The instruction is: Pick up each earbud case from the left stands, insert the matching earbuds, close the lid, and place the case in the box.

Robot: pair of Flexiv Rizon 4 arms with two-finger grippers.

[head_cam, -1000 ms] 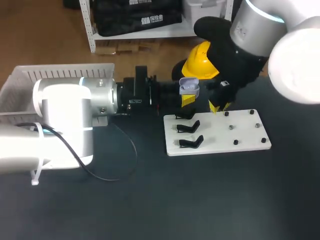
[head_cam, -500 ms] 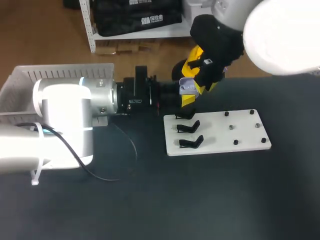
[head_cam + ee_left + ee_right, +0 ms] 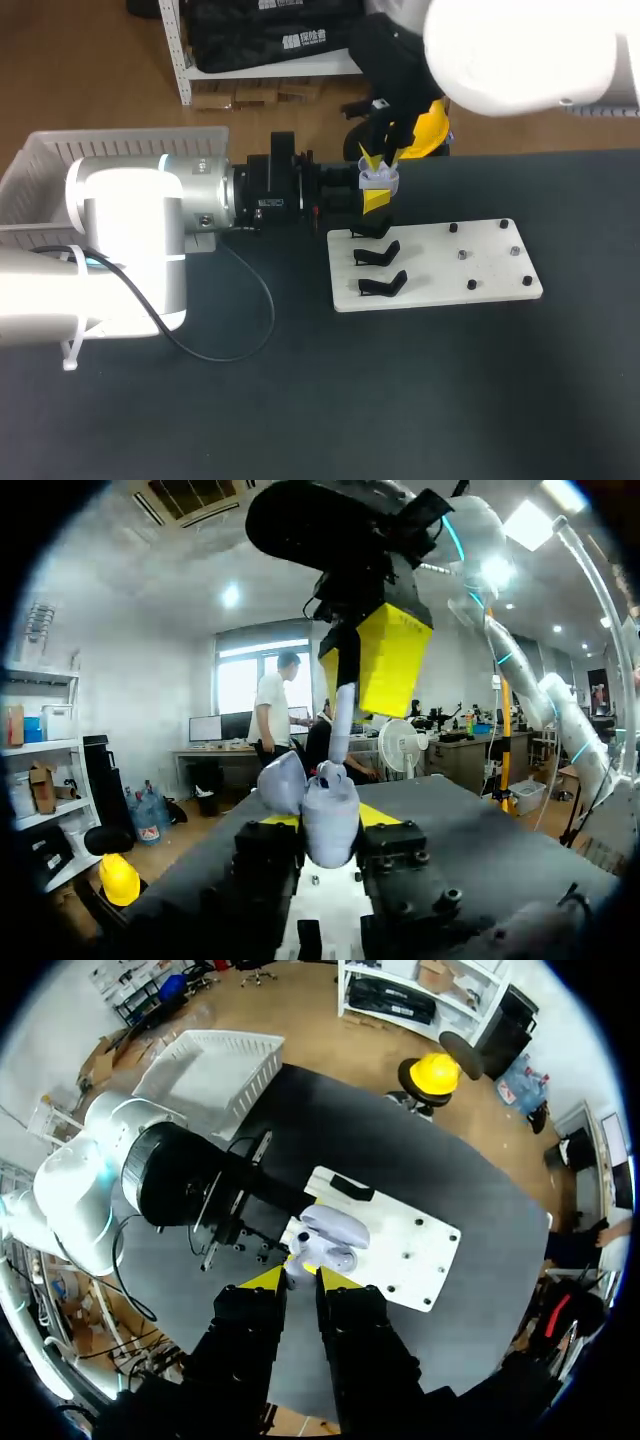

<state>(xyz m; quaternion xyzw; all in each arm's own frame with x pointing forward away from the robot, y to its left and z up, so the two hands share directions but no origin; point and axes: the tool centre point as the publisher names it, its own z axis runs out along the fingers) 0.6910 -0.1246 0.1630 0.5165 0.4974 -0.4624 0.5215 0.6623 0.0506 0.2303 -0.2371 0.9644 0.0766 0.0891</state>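
A pale lilac earbud case (image 3: 378, 180) (image 3: 326, 818) (image 3: 334, 1234), lid open, is held off the table at the board's back left corner with my left gripper (image 3: 374, 198) (image 3: 325, 830) shut on its sides. My right gripper (image 3: 379, 157) (image 3: 372, 670) (image 3: 300, 1276) hangs directly over the case, shut on a small white earbud (image 3: 343, 718) whose lower end reaches the open case. The white board (image 3: 490, 285) carries three black stands (image 3: 378, 254) on its left side, all without cases, and small pegs (image 3: 461, 254) on its right.
A white slatted basket (image 3: 60, 160) (image 3: 218, 1072) stands at the table's back left, behind my left arm. A black cable (image 3: 255, 320) loops over the dark tabletop in front of that arm. A yellow hard hat (image 3: 432, 132) lies past the table's far edge.
My right arm has swung left from the board's peg side to right above the open case, bringing the earbud with it. The left arm and the case have stayed still.
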